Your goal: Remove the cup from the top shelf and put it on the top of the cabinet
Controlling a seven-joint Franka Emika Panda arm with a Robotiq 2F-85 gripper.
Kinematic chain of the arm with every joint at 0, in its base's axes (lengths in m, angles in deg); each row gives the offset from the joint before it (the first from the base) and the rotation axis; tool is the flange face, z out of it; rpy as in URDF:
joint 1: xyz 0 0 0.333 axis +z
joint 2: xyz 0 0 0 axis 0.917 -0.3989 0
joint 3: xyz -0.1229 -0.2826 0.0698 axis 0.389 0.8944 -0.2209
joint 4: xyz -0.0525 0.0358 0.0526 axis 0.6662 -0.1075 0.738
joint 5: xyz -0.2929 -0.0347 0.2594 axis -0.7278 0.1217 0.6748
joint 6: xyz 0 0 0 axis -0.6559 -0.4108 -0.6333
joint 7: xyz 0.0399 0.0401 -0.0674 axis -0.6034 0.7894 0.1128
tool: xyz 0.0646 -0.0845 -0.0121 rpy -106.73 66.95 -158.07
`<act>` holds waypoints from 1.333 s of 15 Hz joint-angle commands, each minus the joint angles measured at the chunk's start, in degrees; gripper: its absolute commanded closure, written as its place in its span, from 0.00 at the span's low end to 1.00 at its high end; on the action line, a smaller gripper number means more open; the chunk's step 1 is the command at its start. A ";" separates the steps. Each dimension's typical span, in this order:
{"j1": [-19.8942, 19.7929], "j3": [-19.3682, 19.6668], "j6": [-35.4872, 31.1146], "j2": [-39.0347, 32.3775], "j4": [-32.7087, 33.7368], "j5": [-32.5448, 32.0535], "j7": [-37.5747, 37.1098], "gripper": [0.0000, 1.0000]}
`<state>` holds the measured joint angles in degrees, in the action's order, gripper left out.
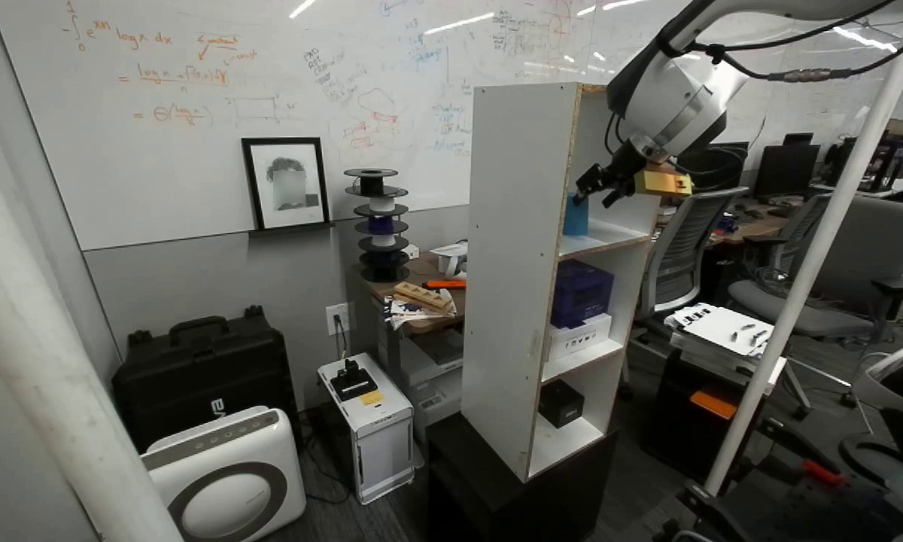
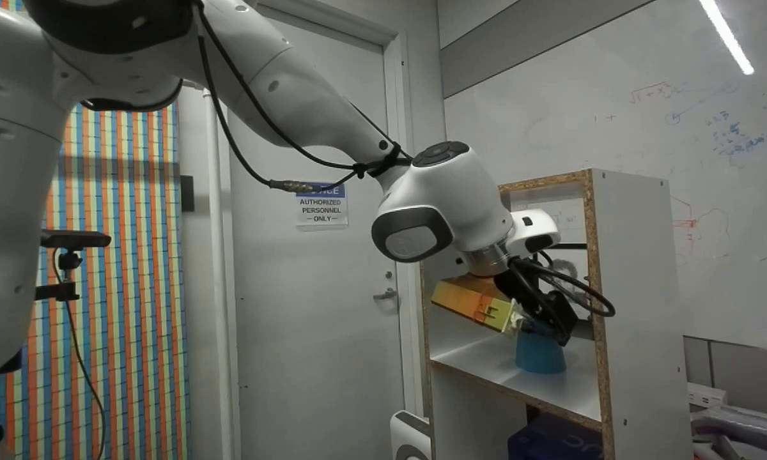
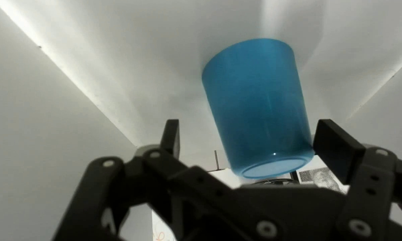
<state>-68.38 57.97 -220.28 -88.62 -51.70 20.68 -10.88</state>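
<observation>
A blue cup [image 3: 254,103] stands upside down on the top shelf [image 2: 495,367] of a tall white open-fronted cabinet [image 1: 515,278]. It also shows in both exterior views, partly hidden behind the cabinet side [image 1: 576,218] and behind the gripper [image 2: 540,354]. My gripper [image 3: 249,137] is open with its fingers on either side of the cup's base end. In the wrist view the right finger appears to touch the cup; a gap separates the left finger from it. The cabinet's top [image 2: 543,181] is seen only at its front edge.
Below the top shelf are a purple box [image 1: 583,290] on a white box [image 1: 581,337] and a black box [image 1: 560,403]. The cabinet's side walls [image 2: 639,287] flank the gripper. Stacked spools [image 1: 381,226] stand on a desk behind. Cables [image 2: 581,281] loop from the wrist.
</observation>
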 commanded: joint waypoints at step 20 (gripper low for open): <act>-1.85 -4.95 0.71 3.82 -4.03 14.29 16.56 0.57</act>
<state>-69.85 53.35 -222.90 -89.87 -50.72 34.31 4.31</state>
